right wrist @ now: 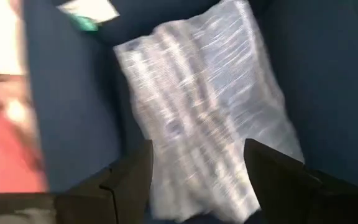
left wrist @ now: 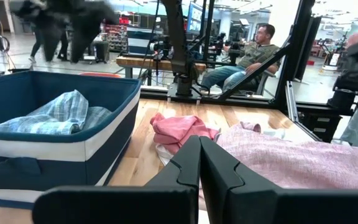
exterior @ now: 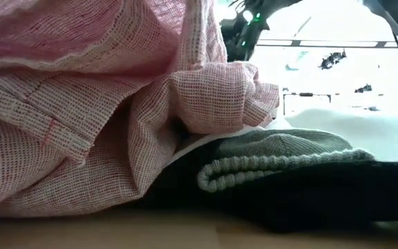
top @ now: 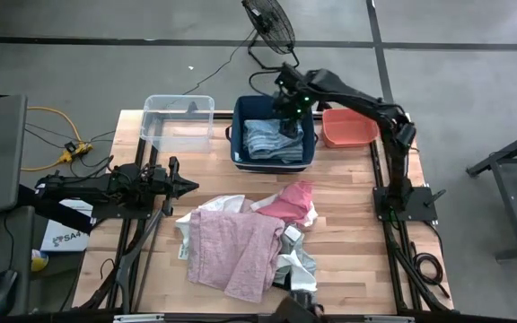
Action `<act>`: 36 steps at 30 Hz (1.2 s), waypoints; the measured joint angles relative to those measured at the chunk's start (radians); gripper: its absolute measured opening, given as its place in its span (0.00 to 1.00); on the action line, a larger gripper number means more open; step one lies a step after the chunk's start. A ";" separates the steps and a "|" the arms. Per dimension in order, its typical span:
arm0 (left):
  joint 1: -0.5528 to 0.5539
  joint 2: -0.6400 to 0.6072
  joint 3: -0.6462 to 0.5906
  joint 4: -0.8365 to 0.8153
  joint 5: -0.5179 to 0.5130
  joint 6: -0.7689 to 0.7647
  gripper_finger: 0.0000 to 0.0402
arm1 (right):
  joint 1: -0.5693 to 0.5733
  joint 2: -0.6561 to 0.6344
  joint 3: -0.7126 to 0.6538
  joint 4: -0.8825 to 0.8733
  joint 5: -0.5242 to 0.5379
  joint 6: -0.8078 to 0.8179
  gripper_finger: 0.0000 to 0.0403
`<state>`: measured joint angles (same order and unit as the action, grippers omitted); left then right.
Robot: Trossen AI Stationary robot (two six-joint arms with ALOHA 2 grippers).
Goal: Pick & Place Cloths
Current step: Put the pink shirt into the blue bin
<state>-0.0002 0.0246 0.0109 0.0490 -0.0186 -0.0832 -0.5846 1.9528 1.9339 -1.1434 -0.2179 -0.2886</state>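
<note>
1. Wooden table (top: 348, 260) on a grey concrete floor; beyond its far edge, the left wrist view shows a seated person (left wrist: 248, 55) in an open workshop.
2. Light pink cloth (top: 232, 249), the largest piece, lies spread and rumpled at the table's near middle, over white and grey pieces. It looks light, limp and loosely woven; a raised fold or edge ridge probably offers the best pinch, since a flat area would slip away.
3. Navy bin (top: 273, 135) at the far middle already holds a blue cloth (top: 272, 141), bunched softly inside.
4. Hot pink cloth (top: 290, 201) sits crumpled just beyond the light pink one, its high peak an easy hold.
5. Right gripper (right wrist: 197, 180) hangs over the navy bin, arm reaching in from the far right, fingers spread apart and holding nothing above the blue cloth.
6. Left gripper (top: 187, 187) waits raised at the table's left, arm stretched level toward the pile, fingers pressed together, empty.
</note>
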 joint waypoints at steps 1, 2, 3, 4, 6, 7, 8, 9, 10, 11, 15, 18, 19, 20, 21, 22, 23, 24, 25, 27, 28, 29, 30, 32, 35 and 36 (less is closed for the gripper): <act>0.000 0.000 0.000 0.000 0.000 0.000 0.00 | 0.009 -0.018 0.000 -0.017 0.002 0.023 0.60; 0.000 0.000 0.000 0.000 0.000 0.000 0.00 | 0.018 -0.037 0.000 -0.035 0.002 0.043 0.60; 0.000 0.000 0.000 0.000 0.000 0.000 0.00 | 0.025 -0.058 -0.001 -0.054 0.002 0.054 0.60; 0.000 0.000 0.000 0.000 0.000 0.000 0.00 | 0.037 -0.077 -0.005 -0.064 0.003 0.063 0.60; 0.000 0.000 0.000 0.000 0.000 0.000 0.00 | 0.063 -0.121 -0.023 -0.065 0.006 0.079 0.60; 0.000 0.000 0.000 0.000 0.000 0.000 0.00 | 0.072 -0.146 -0.042 -0.066 0.008 0.081 0.60; 0.000 0.000 0.000 0.000 0.000 0.000 0.00 | 0.084 -0.172 -0.064 -0.066 0.009 0.082 0.60; 0.000 0.000 0.000 0.000 0.000 0.000 0.00 | 0.099 -0.201 -0.090 -0.060 0.009 0.086 0.60; 0.000 0.000 0.000 0.000 0.000 0.000 0.00 | 0.108 -0.235 -0.122 -0.044 0.009 0.093 0.60; 0.000 0.000 0.000 0.000 0.000 0.000 0.00 | 0.119 -0.270 -0.161 -0.024 0.013 0.103 0.60; 0.000 0.000 0.000 0.000 0.000 0.000 0.00 | 0.160 -0.425 -0.370 0.091 0.056 0.151 0.60; 0.000 0.000 0.000 0.001 0.000 0.000 0.00 | 0.186 -0.561 -0.572 0.237 0.049 0.202 0.60; 0.000 0.000 0.000 0.001 0.000 0.000 0.00 | 0.196 -0.605 -0.636 0.292 0.044 0.221 0.60; 0.000 0.000 0.000 0.001 0.000 0.000 0.00 | 0.207 -0.645 -0.697 0.349 0.040 0.244 0.60; 0.000 0.000 0.000 0.001 0.000 0.000 0.00 | 0.219 -0.683 -0.754 0.399 0.040 0.269 0.60; 0.000 0.000 0.000 0.001 0.000 0.000 0.00 | 0.232 -0.718 -0.809 0.448 0.047 0.296 0.60; 0.000 0.000 0.000 0.001 0.000 0.000 0.00 | 0.246 -0.748 -0.855 0.490 0.066 0.322 0.60; 0.000 0.000 0.000 0.001 0.000 0.000 0.00 | 0.264 -0.776 -0.898 0.526 0.089 0.343 0.60; 0.000 0.000 0.000 0.001 0.000 0.000 0.00 | 0.284 -0.801 -0.936 0.551 0.116 0.358 0.60; 0.000 0.000 0.000 0.002 0.000 0.000 0.00 | 0.324 -0.845 -0.997 0.586 0.166 0.389 0.60; 0.000 0.000 0.000 0.005 0.000 0.001 0.00 | 0.343 -0.863 -1.022 0.602 0.189 0.405 0.60; 0.000 0.000 0.000 0.007 -0.004 0.013 0.00 | 0.361 -0.877 -1.042 0.611 0.208 0.425 0.60; 0.000 0.000 0.000 0.011 -0.009 0.030 0.00 | 0.379 -0.889 -1.059 0.613 0.229 0.446 0.60; 0.000 0.000 0.000 0.012 -0.014 0.046 0.00 | 0.413 -0.905 -1.086 0.619 0.258 0.489 0.60; 0.000 0.000 0.005 0.010 -0.030 0.023 0.00 | 0.463 -0.916 -1.108 0.634 0.294 0.528 0.60; 0.000 0.000 0.010 0.004 -0.048 0.009 0.00 | 0.480 -0.916 -1.113 0.643 0.305 0.533 0.60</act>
<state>-0.0002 0.0246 0.0204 0.0534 -0.0661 -0.0739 -0.1049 1.0370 0.8211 -0.5001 0.0869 0.2439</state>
